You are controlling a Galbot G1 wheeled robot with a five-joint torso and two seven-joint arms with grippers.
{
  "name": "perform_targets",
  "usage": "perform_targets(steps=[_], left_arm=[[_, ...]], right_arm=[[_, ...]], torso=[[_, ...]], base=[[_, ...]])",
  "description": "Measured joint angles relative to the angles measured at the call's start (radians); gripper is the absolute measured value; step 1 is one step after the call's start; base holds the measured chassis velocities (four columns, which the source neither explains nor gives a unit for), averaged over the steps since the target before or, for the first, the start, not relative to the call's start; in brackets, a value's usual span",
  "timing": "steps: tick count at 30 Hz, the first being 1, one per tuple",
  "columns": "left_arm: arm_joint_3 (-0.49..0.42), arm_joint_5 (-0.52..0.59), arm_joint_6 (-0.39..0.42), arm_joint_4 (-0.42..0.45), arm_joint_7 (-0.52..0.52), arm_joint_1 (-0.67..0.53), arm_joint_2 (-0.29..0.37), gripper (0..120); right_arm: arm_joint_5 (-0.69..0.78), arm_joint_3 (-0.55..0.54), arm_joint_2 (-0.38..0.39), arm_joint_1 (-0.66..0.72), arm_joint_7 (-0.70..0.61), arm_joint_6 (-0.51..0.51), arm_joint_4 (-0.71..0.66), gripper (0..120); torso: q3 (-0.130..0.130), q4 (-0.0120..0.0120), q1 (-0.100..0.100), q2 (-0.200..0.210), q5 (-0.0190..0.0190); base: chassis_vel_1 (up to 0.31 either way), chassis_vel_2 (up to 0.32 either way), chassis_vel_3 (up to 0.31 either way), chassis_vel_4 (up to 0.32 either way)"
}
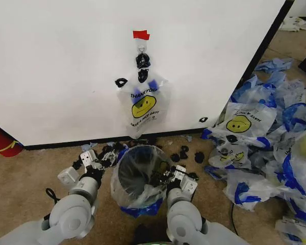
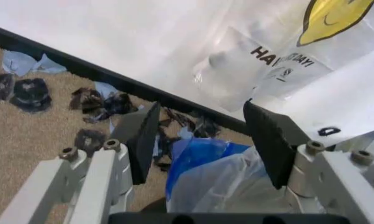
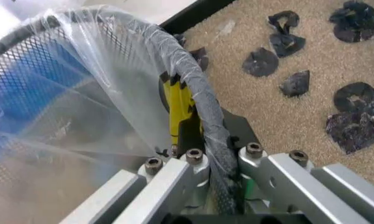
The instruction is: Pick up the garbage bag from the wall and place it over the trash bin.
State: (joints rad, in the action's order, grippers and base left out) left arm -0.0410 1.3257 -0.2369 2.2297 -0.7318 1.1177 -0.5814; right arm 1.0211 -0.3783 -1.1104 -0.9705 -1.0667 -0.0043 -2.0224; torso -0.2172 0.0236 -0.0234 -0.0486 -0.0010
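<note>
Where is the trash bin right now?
In the head view the trash bin stands low centre on the carpet between both grippers, below the garbage bag hanging on the wall.

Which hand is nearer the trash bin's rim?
Right. The right hand is clamped on the trash bin rim; the left hand is open just beside it.

Tan carpet floor [image 1: 30, 173] strewn with black scraps [image 1: 199, 156].

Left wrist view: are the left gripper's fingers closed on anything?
No. The left gripper is open, its two black pads set wide apart with nothing between them.
</note>
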Motion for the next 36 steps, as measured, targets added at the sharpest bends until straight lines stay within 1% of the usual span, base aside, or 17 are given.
perform_targets(steps=[5, 7, 9, 11, 12, 15, 16, 17, 18, 19, 22, 23, 25, 26, 30, 32, 36], left_arm=[[-0.002, -0.003, 0.0, -0.007, 0.003, -0.001, 0.0, 59], [-0.003, -0.004, -0.001, -0.008, 0.006, -0.001, -0.001, 59], [-0.004, -0.005, -0.001, -0.011, 0.007, -0.001, -0.003, 59], [-0.005, -0.008, -0.001, -0.014, 0.008, 0.0, -0.004, 59], [-0.005, -0.008, -0.001, -0.014, 0.008, 0.0, -0.004, 59], [-0.007, -0.012, -0.001, -0.018, 0.01, 0.003, -0.008, 59], [-0.007, -0.012, -0.001, -0.018, 0.01, 0.003, -0.008, 59], [-0.007, -0.014, -0.002, -0.02, 0.011, 0.006, -0.01, 59], [-0.007, -0.015, -0.002, -0.02, 0.011, 0.006, -0.01, 59], [-0.007, -0.015, -0.002, -0.02, 0.011, 0.006, -0.01, 59], [-0.007, -0.017, -0.003, -0.022, 0.011, 0.007, -0.011, 59], [-0.008, -0.017, -0.003, -0.023, 0.011, 0.008, -0.011, 59], [-0.008, -0.019, -0.003, -0.024, 0.011, 0.009, -0.011, 59], [-0.008, -0.019, -0.003, -0.024, 0.011, 0.009, -0.011, 59], [-0.009, -0.02, -0.003, -0.024, 0.012, 0.009, -0.016, 59], [-0.011, -0.021, -0.003, -0.024, 0.012, 0.009, -0.018, 59], [-0.012, -0.024, -0.003, -0.024, 0.012, 0.015, -0.02, 59]], right_arm=[[-0.002, -0.003, 0.008, -0.003, 0.007, -0.012, -0.002, 0], [-0.006, -0.004, 0.01, -0.004, 0.012, -0.012, -0.001, 5], [-0.011, -0.004, 0.011, -0.005, 0.017, -0.012, 0.0, 16], [-0.014, -0.004, 0.012, -0.006, 0.02, -0.012, 0.0, 23], [-0.014, -0.004, 0.012, -0.006, 0.02, -0.012, 0.0, 23], [-0.019, -0.004, 0.015, -0.008, 0.022, -0.012, -0.002, 34], [-0.019, -0.004, 0.015, -0.008, 0.022, -0.012, -0.002, 34], [-0.028, -0.006, 0.018, -0.01, 0.023, -0.012, -0.002, 44], [-0.031, -0.006, 0.019, -0.01, 0.023, -0.012, -0.002, 48], [-0.031, -0.006, 0.019, -0.01, 0.023, -0.012, -0.002, 48], [-0.035, -0.007, 0.026, -0.013, 0.023, -0.012, -0.015, 63], [-0.037, -0.007, 0.029, -0.013, 0.023, -0.012, -0.019, 64], [-0.04, -0.007, 0.037, -0.015, 0.021, -0.013, -0.034, 76], [-0.04, -0.007, 0.037, -0.015, 0.021, -0.013, -0.034, 76], [-0.05, -0.006, 0.053, -0.023, 0.016, -0.019, -0.053, 92], [-0.059, -0.003, 0.054, -0.028, 0.011, -0.02, -0.051, 97], [-0.073, 0.006, 0.054, -0.047, 0.009, -0.02, -0.045, 100]], torso=[[0.0, 0.0001, 0.0, 0.0, 0.0], [0.0, 0.0001, 0.0, 0.0, 0.0001], [0.0, 0.0, 0.0, 0.0, 0.0001], [0.0, 0.0, 0.0, 0.0, 0.0], [0.0, 0.0, 0.0, 0.0, 0.0], [0.0, 0.0, 0.0, 0.0, 0.0], [0.0, 0.0, 0.0, 0.0, 0.0], [0.0, 0.0, 0.0, 0.0, 0.0], [0.0, 0.0, 0.0, 0.0, 0.0], [0.0, 0.0, 0.0, 0.0, 0.0], [0.0, 0.0001, 0.0, 0.0, 0.0], [0.0, 0.0, 0.0, 0.0, 0.0], [0.0, 0.0, 0.0, 0.0, 0.0], [0.0, 0.0, 0.0, 0.0, 0.0], [0.0, 0.0, 0.0, 0.0, 0.0], [0.0, 0.0, 0.0, 0.0, 0.0], [0.0, 0.0, 0.0, 0.0, 0.0]], base=[[0.0, 0.0, 0.0, 0.0], [0.0, 0.0, 0.0, 0.0], [0.0, 0.0, 0.0, 0.0], [0.0, 0.0, 0.0, 0.0], [0.0, 0.0, 0.0, 0.0], [0.0, 0.0, 0.0, 0.0], [0.0, 0.0, 0.0, 0.0], [0.0, 0.0, 0.0, 0.0], [0.0, 0.0, 0.0, 0.0], [0.0, 0.0, 0.0, 0.0], [0.0, 0.0, 0.0, 0.0], [0.0, 0.0, 0.0, 0.0], [0.0, 0.0, 0.0, 0.0], [0.0, 0.0, 0.0, 0.0], [0.0, 0.0, 0.0, 0.0], [0.0, 0.0, 0.0, 0.0], [0.0, 0.0, 0.0, 0.0]])
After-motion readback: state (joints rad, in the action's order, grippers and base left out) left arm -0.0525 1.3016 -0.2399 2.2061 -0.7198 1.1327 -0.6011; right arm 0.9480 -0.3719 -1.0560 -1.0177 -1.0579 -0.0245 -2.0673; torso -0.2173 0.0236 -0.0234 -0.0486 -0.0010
